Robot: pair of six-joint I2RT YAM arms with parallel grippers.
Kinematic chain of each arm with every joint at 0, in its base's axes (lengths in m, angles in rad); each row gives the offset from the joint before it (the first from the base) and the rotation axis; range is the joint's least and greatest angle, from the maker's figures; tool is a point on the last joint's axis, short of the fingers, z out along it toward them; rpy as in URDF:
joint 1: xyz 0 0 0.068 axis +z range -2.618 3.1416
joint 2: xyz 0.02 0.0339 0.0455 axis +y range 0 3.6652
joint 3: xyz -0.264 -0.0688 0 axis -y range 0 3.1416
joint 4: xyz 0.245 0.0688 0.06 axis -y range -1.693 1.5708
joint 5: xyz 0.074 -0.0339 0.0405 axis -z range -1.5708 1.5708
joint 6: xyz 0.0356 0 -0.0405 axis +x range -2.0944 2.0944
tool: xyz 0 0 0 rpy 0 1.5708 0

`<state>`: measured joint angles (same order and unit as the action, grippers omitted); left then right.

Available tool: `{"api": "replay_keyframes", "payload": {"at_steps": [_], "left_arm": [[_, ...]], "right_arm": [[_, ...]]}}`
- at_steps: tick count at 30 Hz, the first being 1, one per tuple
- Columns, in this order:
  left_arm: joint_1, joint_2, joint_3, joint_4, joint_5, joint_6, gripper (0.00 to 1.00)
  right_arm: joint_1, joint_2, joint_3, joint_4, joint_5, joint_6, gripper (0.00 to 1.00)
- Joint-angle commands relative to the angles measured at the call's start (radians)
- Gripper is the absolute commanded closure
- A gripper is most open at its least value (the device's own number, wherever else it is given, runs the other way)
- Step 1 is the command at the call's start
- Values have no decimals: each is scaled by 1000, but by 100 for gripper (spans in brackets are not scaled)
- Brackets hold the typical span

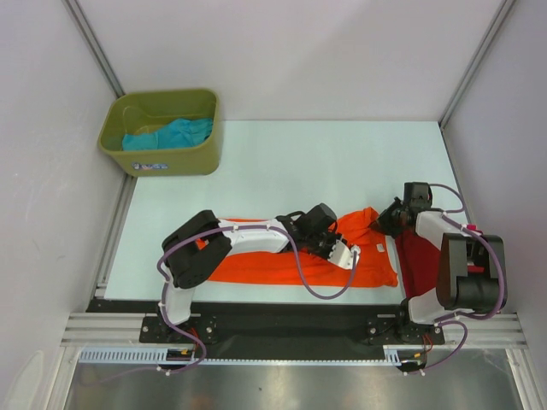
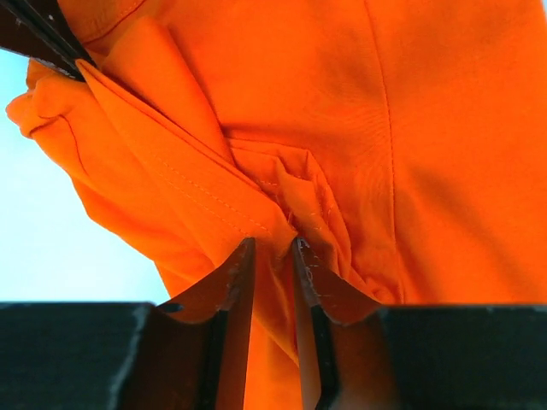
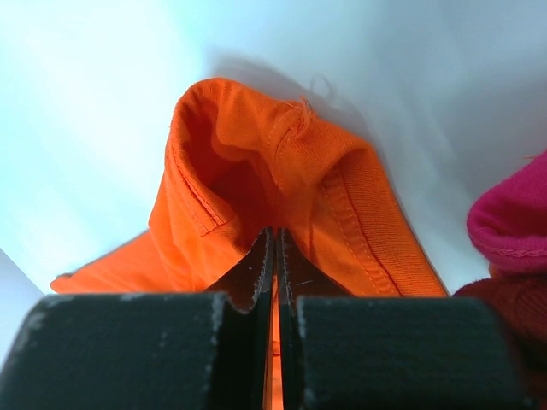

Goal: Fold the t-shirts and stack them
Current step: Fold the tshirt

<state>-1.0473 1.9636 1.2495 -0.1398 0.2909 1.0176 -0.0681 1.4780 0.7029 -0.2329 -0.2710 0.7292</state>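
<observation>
Bright orange cloth t-shirt [image 1: 248, 269] lies along the desk's [image 1: 299, 162] near edge. The left pincer [image 2: 273, 256] is clamped on a fold of it, the right pincer [image 3: 274, 248] on its edge.

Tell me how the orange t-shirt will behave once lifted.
Probably floppy: the orange t-shirt bunches into folds at the left gripper. Likely light, since the right gripper holds a raised fold by a pinch. Expect sagging between grips.

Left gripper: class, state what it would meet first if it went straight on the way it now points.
The orange t-shirt: a fold of it sits between the fingers of the left gripper, and more orange cloth fills the wrist view ahead. Depth beyond is unclear.
</observation>
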Motion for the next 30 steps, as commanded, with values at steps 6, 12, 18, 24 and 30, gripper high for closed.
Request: {"api": "replay_keyframes", "payload": {"at_steps": [6,12,18,24,30], "left_arm": [[-2,-8,18,13,-22,58,66],[1,1,10,65,-36,70,85],[15,-15,56,20,16,-29,100],[70,-61,160,-171,166,-126,100],[90,-88,139,-306,260,-59,100]], "right_arm": [[-6,-36,-3,30,-20,-11,100],[-9,-45,-3,27,-22,-11,100],[-7,-70,12,-14,-8,-14,100],[43,-207,21,-141,51,-27,100],[97,-355,-43,-301,87,-4,100]]}}
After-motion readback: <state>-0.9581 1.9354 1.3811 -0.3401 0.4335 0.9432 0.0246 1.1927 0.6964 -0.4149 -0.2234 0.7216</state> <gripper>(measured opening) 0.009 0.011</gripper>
